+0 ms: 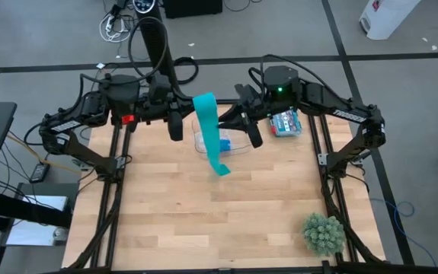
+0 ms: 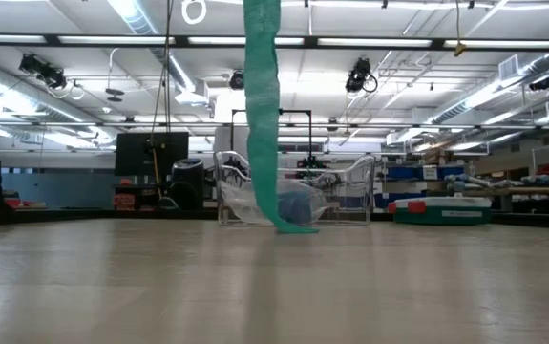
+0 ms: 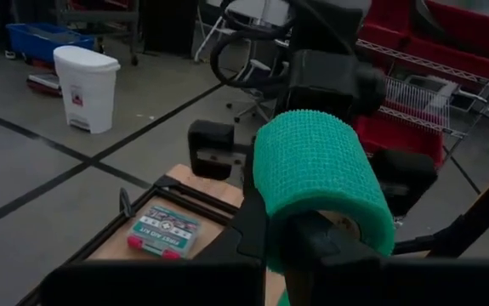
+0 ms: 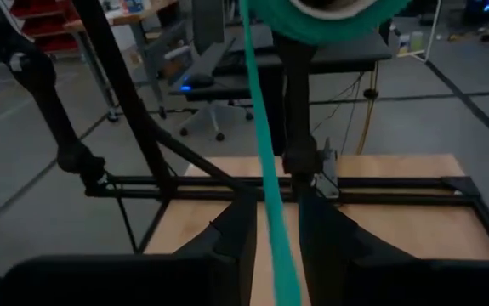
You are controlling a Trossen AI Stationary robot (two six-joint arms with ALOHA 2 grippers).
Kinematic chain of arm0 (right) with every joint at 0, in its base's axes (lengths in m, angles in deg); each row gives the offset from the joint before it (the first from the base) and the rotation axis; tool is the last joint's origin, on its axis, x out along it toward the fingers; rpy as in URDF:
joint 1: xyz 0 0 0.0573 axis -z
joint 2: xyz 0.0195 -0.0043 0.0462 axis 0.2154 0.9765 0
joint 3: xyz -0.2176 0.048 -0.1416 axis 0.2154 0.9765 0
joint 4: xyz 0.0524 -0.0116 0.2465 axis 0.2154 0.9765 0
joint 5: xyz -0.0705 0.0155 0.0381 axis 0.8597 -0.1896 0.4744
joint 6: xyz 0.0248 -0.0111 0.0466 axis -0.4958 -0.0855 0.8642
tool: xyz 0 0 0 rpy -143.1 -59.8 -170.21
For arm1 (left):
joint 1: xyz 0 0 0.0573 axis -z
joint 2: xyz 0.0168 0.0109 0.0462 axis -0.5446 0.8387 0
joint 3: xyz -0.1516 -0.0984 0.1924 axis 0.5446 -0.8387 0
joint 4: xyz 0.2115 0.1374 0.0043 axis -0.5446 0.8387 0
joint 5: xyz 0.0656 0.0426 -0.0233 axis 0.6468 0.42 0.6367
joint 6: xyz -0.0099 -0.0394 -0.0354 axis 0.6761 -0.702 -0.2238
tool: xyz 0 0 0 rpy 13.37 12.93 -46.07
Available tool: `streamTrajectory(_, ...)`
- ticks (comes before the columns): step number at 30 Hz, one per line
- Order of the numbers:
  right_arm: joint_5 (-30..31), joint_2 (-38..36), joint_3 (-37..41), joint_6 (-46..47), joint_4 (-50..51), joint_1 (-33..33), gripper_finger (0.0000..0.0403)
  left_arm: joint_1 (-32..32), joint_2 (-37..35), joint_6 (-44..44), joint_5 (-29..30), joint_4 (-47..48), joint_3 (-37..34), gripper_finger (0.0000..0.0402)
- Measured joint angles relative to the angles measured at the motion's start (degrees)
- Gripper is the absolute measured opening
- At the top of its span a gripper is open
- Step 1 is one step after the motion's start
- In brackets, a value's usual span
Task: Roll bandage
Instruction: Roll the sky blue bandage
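Bandage (image 1: pixel 211 133) is hanging loose; my left gripper (image 3: pixel 312 246) is clamping its coil. My right gripper's (image 4: pixel 270 246) fingers are standing apart around the strip, so I should be winding evenly

Teal-green fabric bandage (image 1: pixel 210 131) hanging as a long narrow ribbon above the table's far-edge middle, partly wound into a coil (image 3: pixel 319 181) at the upper end, lower tail (image 2: pixel 293 225) trailing onto the tabletop, slightly twisted.

Clear plastic bin (image 1: pixel 203 141) at table's far edge; first-aid box (image 1: pixel 286 122) nearby; green spiky ball (image 1: pixel 324 234) at near-right corner.
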Motion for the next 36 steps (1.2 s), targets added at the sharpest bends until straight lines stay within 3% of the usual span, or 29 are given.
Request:
streamTrajectory(6,-3.5,1.4,0.1,-0.3,-0.7,-0.5,0.0008,0.0,0.0,-0.5,0.9,-0.3,0.0,0.0022)
streamTrajectory(12,-7.0,0.3,0.1,0.2,-0.7,-1.2,0.0001,0.0,0.0,-0.1,1.2,1.6,0.0,0.0022)
streamTrajectory(19,-17.1,-1.0,-3.1,3.5,-1.5,-4.9,0.0000,-0.4,0.0,-0.2,1.1,1.6,0.0,0.0022)
streamTrajectory(22,-16.1,-1.0,-3.5,2.3,-0.7,-7.2,0.0000,-0.4,0.0,-0.2,1.1,0.8,0.0,0.0022)
streamTrajectory(26,-9.9,0.2,-3.5,-1.3,5.7,-8.2,0.0000,-0.4,0.0,-0.2,0.7,-0.1,0.0,0.0022)
streamTrajectory(36,-8.4,2.1,-3.4,-4.3,5.9,-2.9,0.0000,-0.4,0.0,-0.5,0.3,-2.9,0.0,0.0022)
